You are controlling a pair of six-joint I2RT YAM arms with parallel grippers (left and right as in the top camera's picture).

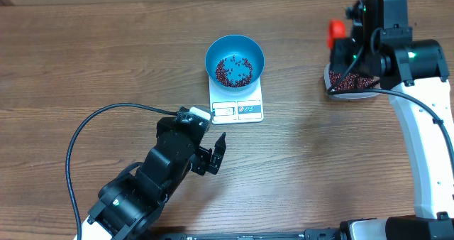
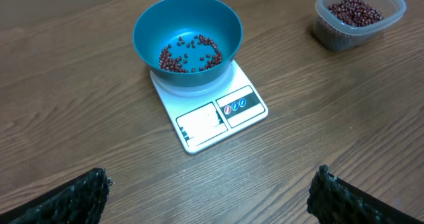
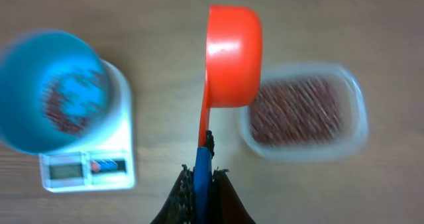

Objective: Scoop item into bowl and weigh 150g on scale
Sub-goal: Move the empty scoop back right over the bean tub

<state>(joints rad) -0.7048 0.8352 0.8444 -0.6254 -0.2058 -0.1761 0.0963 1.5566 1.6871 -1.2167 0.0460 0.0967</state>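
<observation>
Scoop handle [image 3: 203, 118] clamped in right claw [image 3: 204, 174], left claw [image 2: 209, 197] spread wide, holding nothing

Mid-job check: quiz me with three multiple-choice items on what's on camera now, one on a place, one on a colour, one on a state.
1. The bowl sits: A in the left gripper; B on the scale; C on the scoop.
2. The scoop's cup is: A green; B white; C orange-red.
3. The left gripper is: A open, empty; B shut on the scoop; C shut on the bowl.
Answers: B, the bowl rests on the scale's platform; C, the cup shows orange-red in the right wrist view; A, its fingers stand wide apart with nothing between.
</observation>
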